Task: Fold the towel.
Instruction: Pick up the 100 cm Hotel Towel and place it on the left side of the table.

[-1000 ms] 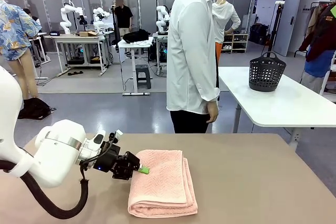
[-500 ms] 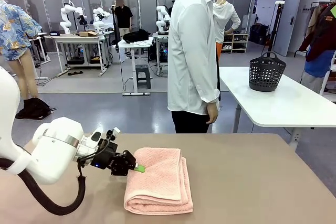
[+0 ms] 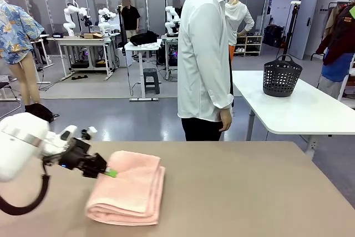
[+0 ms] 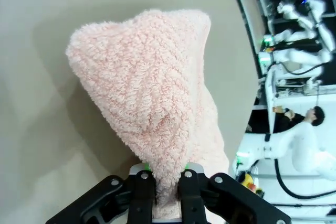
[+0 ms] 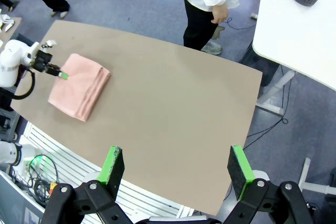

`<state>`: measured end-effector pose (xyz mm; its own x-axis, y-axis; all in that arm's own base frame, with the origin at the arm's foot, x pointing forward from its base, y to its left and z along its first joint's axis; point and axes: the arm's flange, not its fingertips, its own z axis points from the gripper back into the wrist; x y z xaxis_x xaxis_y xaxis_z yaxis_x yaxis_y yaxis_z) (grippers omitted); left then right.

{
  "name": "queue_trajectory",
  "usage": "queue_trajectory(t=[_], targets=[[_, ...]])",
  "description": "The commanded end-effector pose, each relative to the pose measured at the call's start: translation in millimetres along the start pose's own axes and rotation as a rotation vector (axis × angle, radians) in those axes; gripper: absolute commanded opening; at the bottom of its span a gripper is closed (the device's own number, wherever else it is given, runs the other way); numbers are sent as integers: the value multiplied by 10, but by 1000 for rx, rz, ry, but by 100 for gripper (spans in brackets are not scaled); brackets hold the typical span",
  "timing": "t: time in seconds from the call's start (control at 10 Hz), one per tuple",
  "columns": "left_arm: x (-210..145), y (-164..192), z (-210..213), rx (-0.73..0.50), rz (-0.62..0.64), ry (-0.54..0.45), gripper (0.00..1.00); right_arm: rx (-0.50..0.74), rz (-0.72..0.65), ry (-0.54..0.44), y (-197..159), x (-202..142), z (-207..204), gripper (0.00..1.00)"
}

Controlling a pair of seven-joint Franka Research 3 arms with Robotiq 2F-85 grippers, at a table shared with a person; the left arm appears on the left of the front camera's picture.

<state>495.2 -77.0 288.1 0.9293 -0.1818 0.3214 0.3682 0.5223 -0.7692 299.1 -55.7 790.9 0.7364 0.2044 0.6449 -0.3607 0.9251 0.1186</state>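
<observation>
Front view: the pale salmon-pink terry cloth towel (image 3: 128,187), folded into a thick stack of layers, lies on the brown bench (image 3: 249,192) toward its left side. The left gripper (image 3: 109,172) reaches in low from the picture's left, and its jaws are clenched on the towel's left edge, green pads against the pink cloth. A person in a white shirt (image 3: 204,54) stands at the far edge of the bench, arms hanging down. Behind, to the right, a black plastic basket (image 3: 282,76) sits on a white table (image 3: 310,112).

Left wrist view shows the towel (image 4: 149,98) rising from between the two black fingers (image 4: 143,195), a pinch of its fluffy pile squeezed in the narrow gap, the rest spread over the bench top.

Right wrist view looks down from high above: the right gripper (image 5: 177,169) hangs well apart from the towel (image 5: 79,85), its jaws released wide with nothing between them.
</observation>
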Motion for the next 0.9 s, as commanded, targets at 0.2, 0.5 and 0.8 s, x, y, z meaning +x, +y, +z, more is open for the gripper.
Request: queue_trajectory(t=[0.2,0.5,0.8], targets=[[-81,366,973,70,2,46,7,-3,-2,2,1,4,10,100],[-75,684,1523,183,87,76,7,-3,-2,2,1,4,10,100],[-162,900,1841,285,140,83,7,-3,-2,2,1,4,10,100]])
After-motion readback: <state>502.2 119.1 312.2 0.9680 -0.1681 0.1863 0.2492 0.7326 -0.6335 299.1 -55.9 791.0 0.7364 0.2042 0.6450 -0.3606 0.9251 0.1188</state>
